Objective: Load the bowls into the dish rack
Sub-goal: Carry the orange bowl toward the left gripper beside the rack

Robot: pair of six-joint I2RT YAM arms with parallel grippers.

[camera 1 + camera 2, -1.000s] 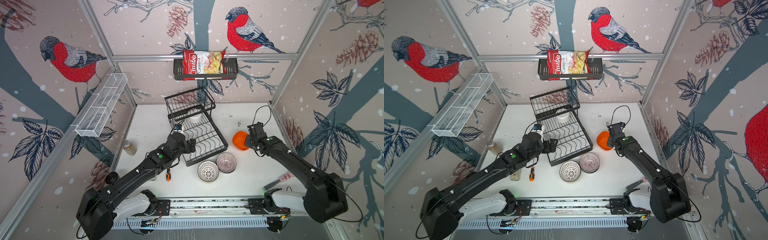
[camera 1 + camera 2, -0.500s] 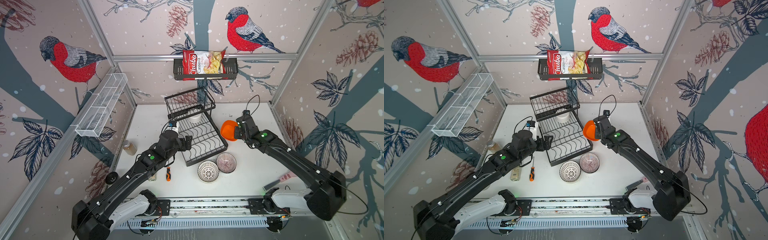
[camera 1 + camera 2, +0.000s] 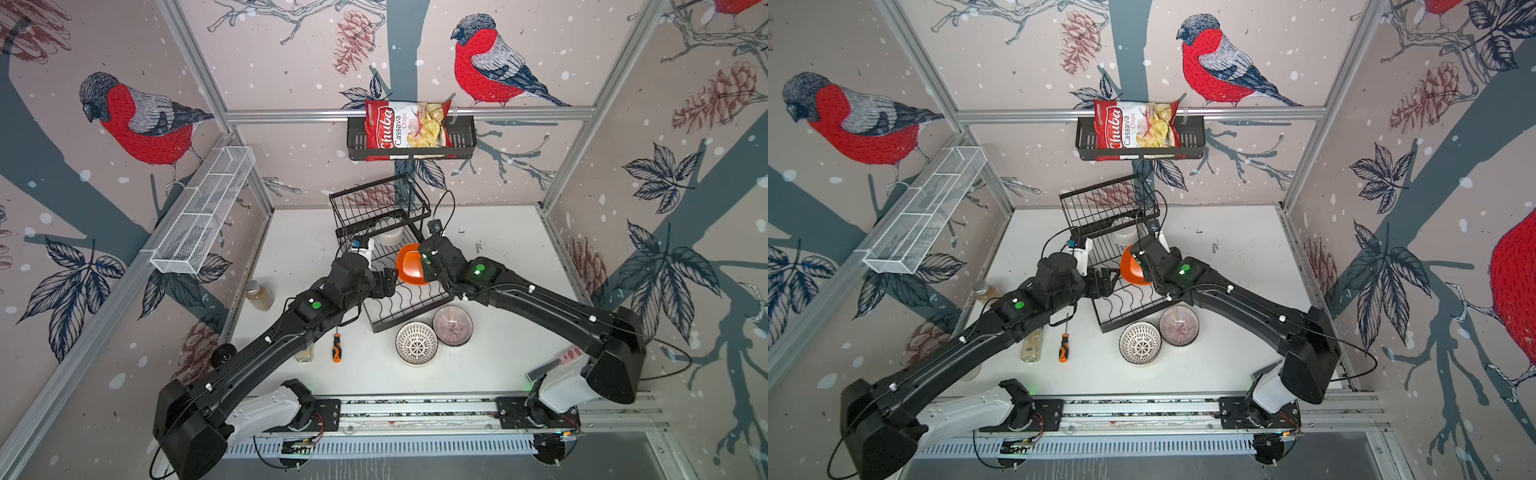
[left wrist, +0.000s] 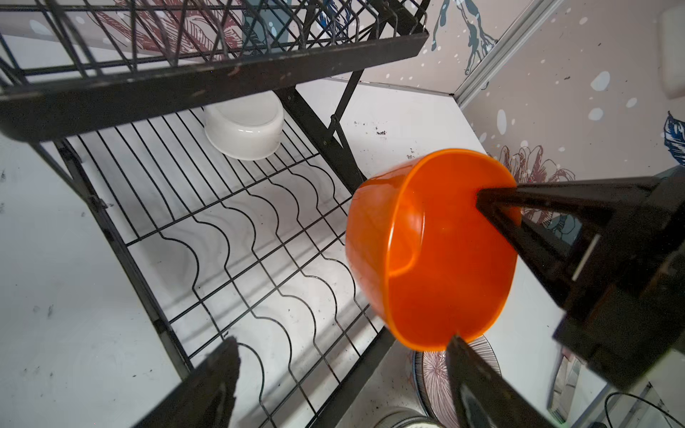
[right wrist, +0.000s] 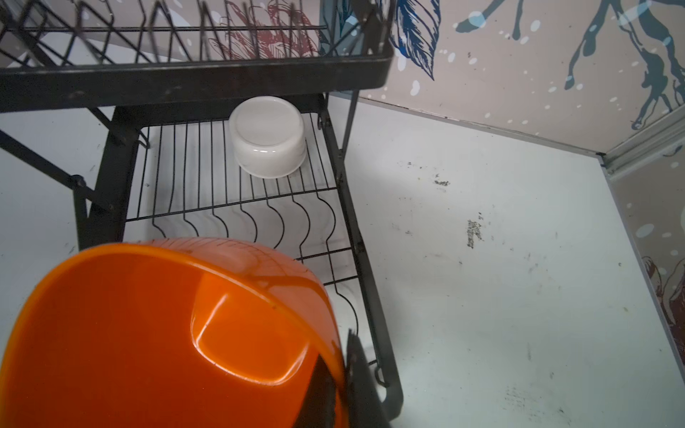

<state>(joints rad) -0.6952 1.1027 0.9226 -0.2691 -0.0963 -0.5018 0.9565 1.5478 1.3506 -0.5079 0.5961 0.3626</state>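
Orange fills the lower left of the right wrist view: the orange bowl runs off the frame there, and both dark fingers show at its rim. In both top views the right gripper hides the right edge of that bowl. The white bowl is half covered by the upper basket of the dish rack.

Both arms reach forward and inward, meeting over the rack's lower tray.

Seen from the left wrist camera, the right gripper is pinched tight on the rim of the orange bowl, holding it tipped on its side above the wavy wires.

The left gripper is spread wide and empty, just beside the bowl. One fingertip may be touching the bowl's lower edge (the overlap makes it hard to tell).

Beyond both grippers the white bowl sits upside down on the tray. On the near side, on the table just outside the rack, lie a black-and-white bowl and a purple-striped bowl, side by side.
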